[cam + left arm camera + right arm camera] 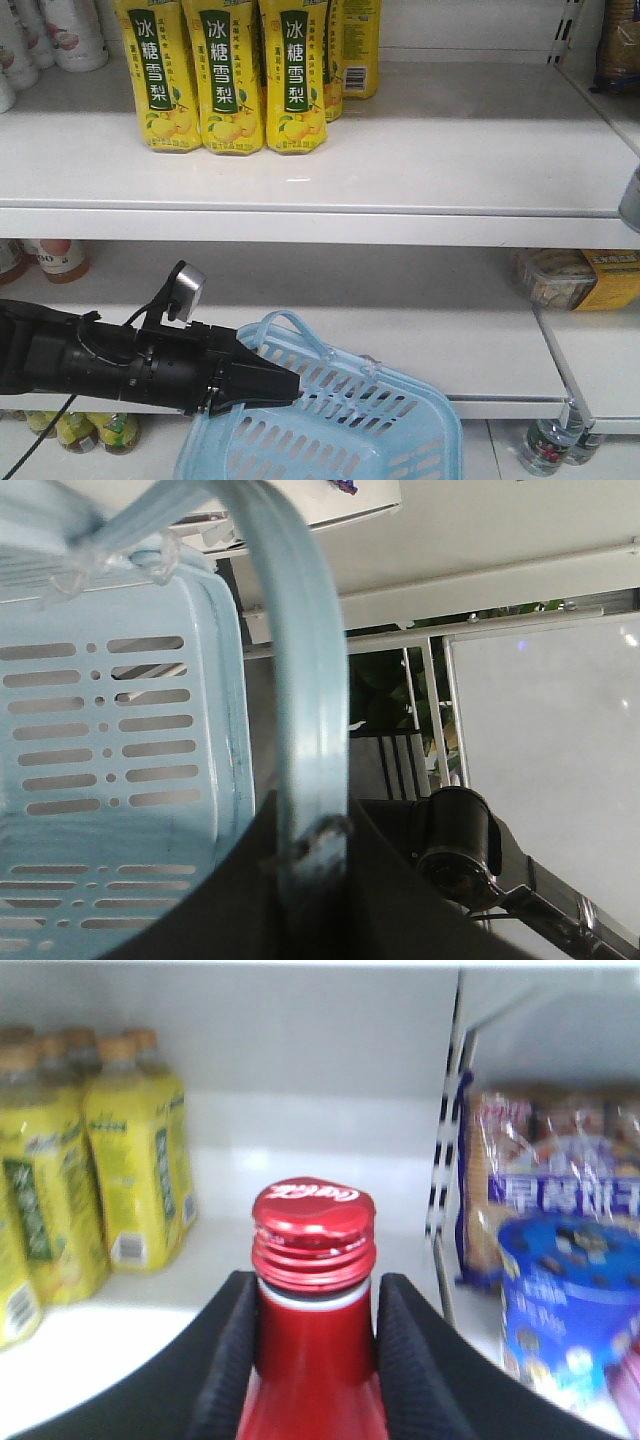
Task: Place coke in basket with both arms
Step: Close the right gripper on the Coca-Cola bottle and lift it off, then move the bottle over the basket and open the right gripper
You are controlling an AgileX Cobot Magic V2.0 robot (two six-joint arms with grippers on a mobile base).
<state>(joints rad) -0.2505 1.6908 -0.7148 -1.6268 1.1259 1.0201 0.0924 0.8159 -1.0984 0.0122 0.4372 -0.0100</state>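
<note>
basket (400, 428): pale blue, tilted, low in front of the shelves (420, 165)
left hand (265, 388): clamped on the basket's loop handle (300, 680)
coke (313, 1222): upright, red cap up, held before a shelf (225, 1255), yellow bottles (135, 1165) at its left
right hand (316, 1335): closed tight on the coke's neck

One coke (313, 1260); one basket (345, 425); two hands (285, 388) (314, 1305).

The yellow bottles (230, 75) on the upper shelf (450, 150) carry 冰糖雪梨 in dark green on yellow labels; the coke (313, 1310) bears white Coca-Cola script on its red cap.
</note>
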